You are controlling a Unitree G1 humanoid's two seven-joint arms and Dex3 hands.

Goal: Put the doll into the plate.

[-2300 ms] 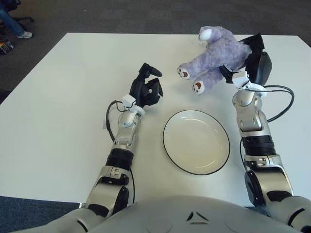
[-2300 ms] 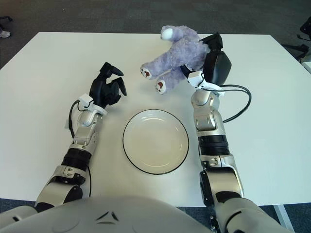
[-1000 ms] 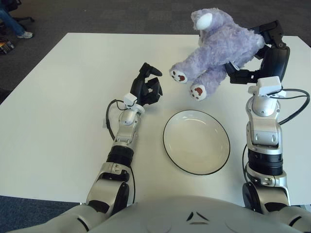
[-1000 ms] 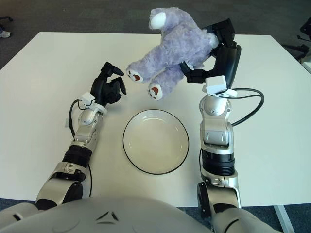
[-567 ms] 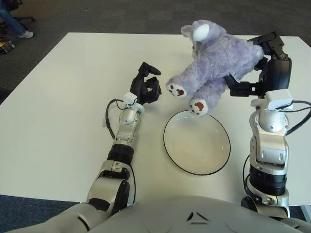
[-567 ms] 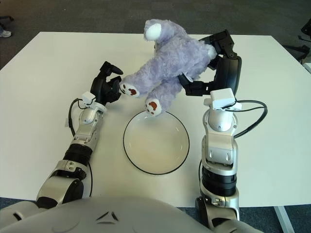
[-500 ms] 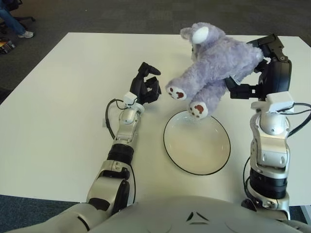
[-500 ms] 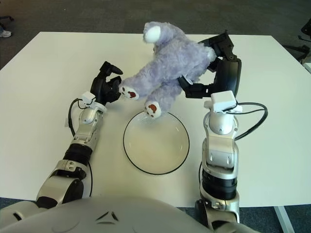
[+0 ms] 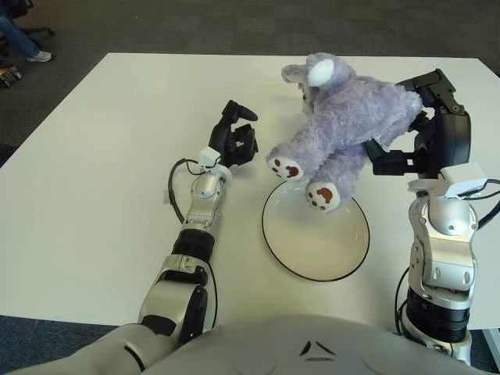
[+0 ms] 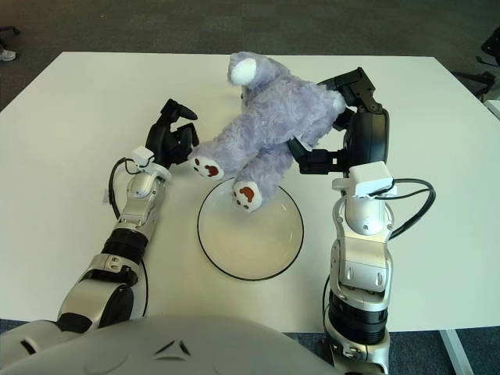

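Overhead, the right hand [image 9: 406, 117] grips the doll [image 9: 348, 125] by its rear end, black fingers [image 9: 426, 82] closed around the plush, one over the top and another under the body. The doll is a lilac soft toy, held clear of the tabletop [image 9: 94, 156] and tilted, its head with the white ear toward the far side and its two legs slanting down to the near left. One foot with a brown sole shows over the far rim of the plate [image 9: 316, 228]; the other foot shows just past the rim on the left. Whether either foot touches the plate cannot be told.

The plate is white with a dark edge and lies on the tabletop between the two arms, with nothing resting in its middle.

The left hand [image 9: 234, 142] shows left of the doll's feet and beyond the plate's left side, fingers curled in and holding nothing. A thin cable [image 9: 173, 187] loops beside its wrist.
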